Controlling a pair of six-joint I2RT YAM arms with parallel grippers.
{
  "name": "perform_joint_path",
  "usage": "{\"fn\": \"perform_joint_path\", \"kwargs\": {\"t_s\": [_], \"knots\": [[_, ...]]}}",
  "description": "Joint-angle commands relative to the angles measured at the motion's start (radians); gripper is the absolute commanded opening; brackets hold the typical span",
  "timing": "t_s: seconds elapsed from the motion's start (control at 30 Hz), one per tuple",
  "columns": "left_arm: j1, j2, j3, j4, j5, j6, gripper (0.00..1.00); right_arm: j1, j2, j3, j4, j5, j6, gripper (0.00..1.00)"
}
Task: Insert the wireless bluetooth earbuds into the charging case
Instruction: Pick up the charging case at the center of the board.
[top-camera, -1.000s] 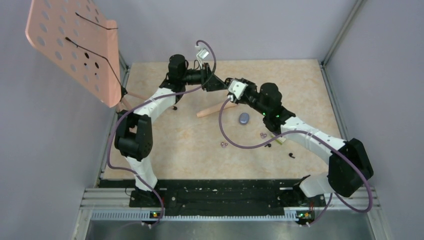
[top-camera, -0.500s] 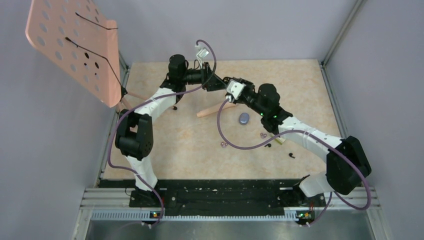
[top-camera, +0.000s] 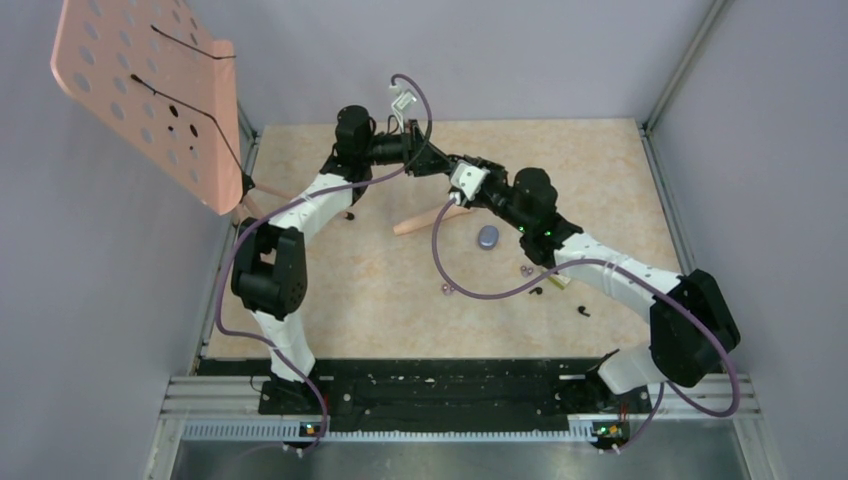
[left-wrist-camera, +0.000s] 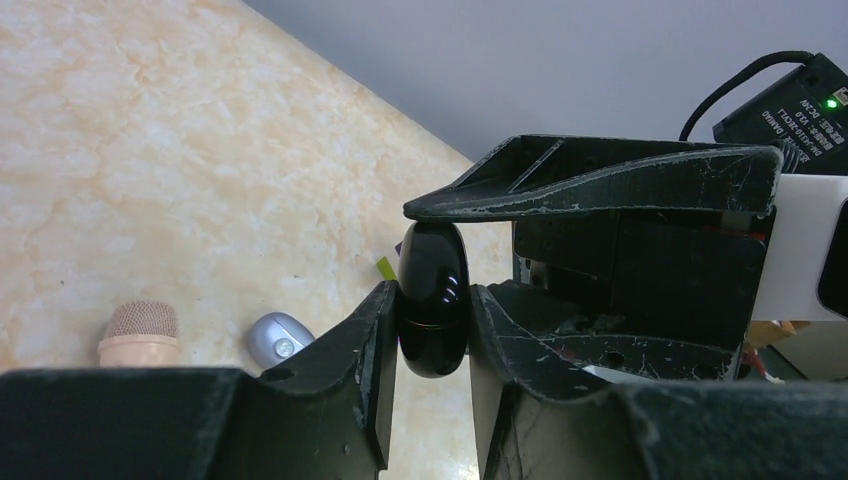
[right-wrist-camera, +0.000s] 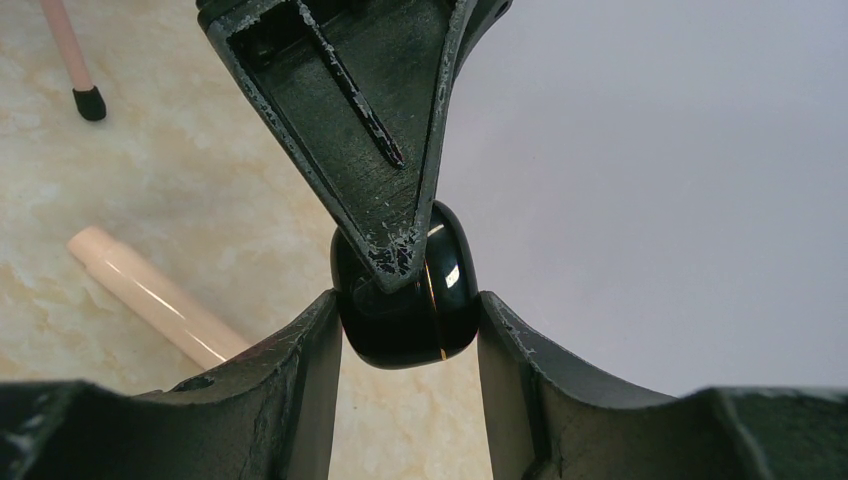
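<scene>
The charging case (left-wrist-camera: 432, 335) is a glossy black oval with a thin gold seam, held up in the air between both arms. My left gripper (left-wrist-camera: 433, 292) is shut on its broad faces. My right gripper (right-wrist-camera: 410, 300) is shut on the case (right-wrist-camera: 400, 340) from the opposite direction, crossing the left fingers. In the top view the two grippers meet at the back middle of the table (top-camera: 447, 166). The earbuds lie on the table: pinkish ones (top-camera: 447, 289) (top-camera: 525, 270) and black ones (top-camera: 537, 291) (top-camera: 584, 312), all apart from both grippers.
A peach microphone (top-camera: 430, 218) lies below the grippers, with a small grey oval object (top-camera: 488, 236) beside it. A pink perforated music stand (top-camera: 150, 90) rises at the back left, its legs on the table's left edge. Grey walls enclose the table.
My left gripper has closed onto the case that the right gripper holds. The right arm has edged a little to the left.
</scene>
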Motion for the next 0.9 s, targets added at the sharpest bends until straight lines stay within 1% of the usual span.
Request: {"fn": "perform_joint_path", "kwargs": {"t_s": [0.0, 0.03, 0.07, 0.1, 0.17, 0.3, 0.47, 0.57, 0.7, 0.77, 0.8, 0.87], "knots": [[-0.004, 0.02, 0.038, 0.068, 0.026, -0.016, 0.38, 0.014, 0.015, 0.025, 0.071, 0.016, 0.002, 0.25], [-0.004, 0.021, 0.039, 0.065, 0.025, -0.016, 0.46, 0.014, 0.02, 0.027, 0.08, 0.03, 0.005, 0.24], [-0.004, 0.02, 0.038, 0.061, 0.023, -0.014, 0.52, 0.014, 0.023, 0.03, 0.089, 0.035, 0.008, 0.24], [-0.004, 0.021, 0.039, 0.056, 0.021, -0.012, 0.55, 0.014, 0.024, 0.032, 0.099, 0.037, 0.008, 0.24], [-0.003, 0.022, 0.04, 0.049, 0.021, -0.008, 0.56, 0.014, 0.024, 0.032, 0.112, 0.037, 0.009, 0.24], [-0.003, 0.026, 0.043, 0.05, 0.024, -0.013, 0.52, 0.016, 0.024, 0.033, 0.114, 0.039, 0.01, 0.24], [-0.003, 0.03, 0.044, 0.051, 0.026, -0.017, 0.52, 0.017, 0.021, 0.027, 0.128, 0.054, 0.004, 0.23], [-0.003, 0.033, 0.041, 0.076, 0.029, -0.03, 0.47, 0.017, 0.017, 0.025, 0.12, 0.035, -0.003, 0.23], [-0.003, 0.034, 0.04, 0.093, 0.033, -0.042, 0.44, 0.018, 0.016, 0.026, 0.103, 0.021, -0.003, 0.23], [-0.003, 0.035, 0.038, 0.105, 0.035, -0.048, 0.41, 0.018, 0.017, 0.027, 0.089, 0.007, -0.005, 0.25], [-0.003, 0.034, 0.039, 0.11, 0.037, -0.05, 0.37, 0.018, 0.017, 0.027, 0.08, 0.002, -0.005, 0.27], [-0.002, 0.034, 0.035, 0.125, 0.043, -0.056, 0.26, 0.018, 0.015, 0.027, 0.064, -0.01, -0.004, 0.41]]}}
